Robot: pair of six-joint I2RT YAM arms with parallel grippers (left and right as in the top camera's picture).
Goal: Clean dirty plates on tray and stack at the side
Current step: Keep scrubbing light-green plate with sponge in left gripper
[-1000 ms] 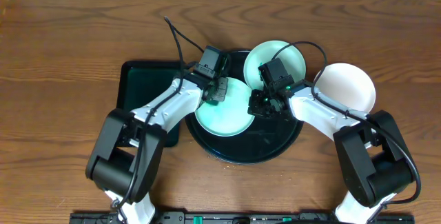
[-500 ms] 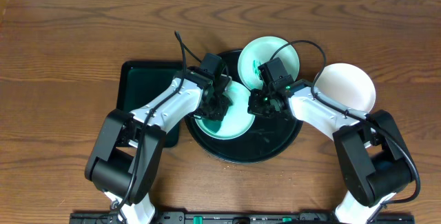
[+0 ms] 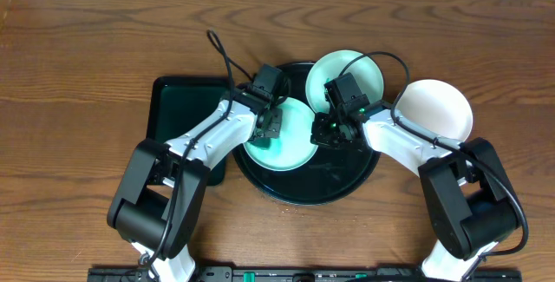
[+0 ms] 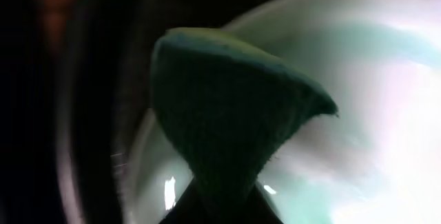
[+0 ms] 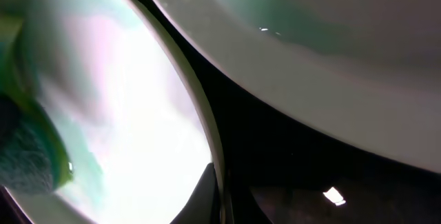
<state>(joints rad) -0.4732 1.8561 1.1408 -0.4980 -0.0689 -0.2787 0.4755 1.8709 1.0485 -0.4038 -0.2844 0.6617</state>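
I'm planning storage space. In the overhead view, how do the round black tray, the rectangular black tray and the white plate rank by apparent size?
Largest to smallest:
1. round black tray, clearly the widest.
2. rectangular black tray, though part of it is covered.
3. white plate.
All three rest at table level, so nearness to the camera hardly skews this.

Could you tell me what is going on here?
The left gripper is pressing a dark green sponge onto a mint-green plate on the round black tray, while the right gripper seems to pinch that plate's rim. A second mint plate sits at the tray's far rim, a white plate on the table beside it.
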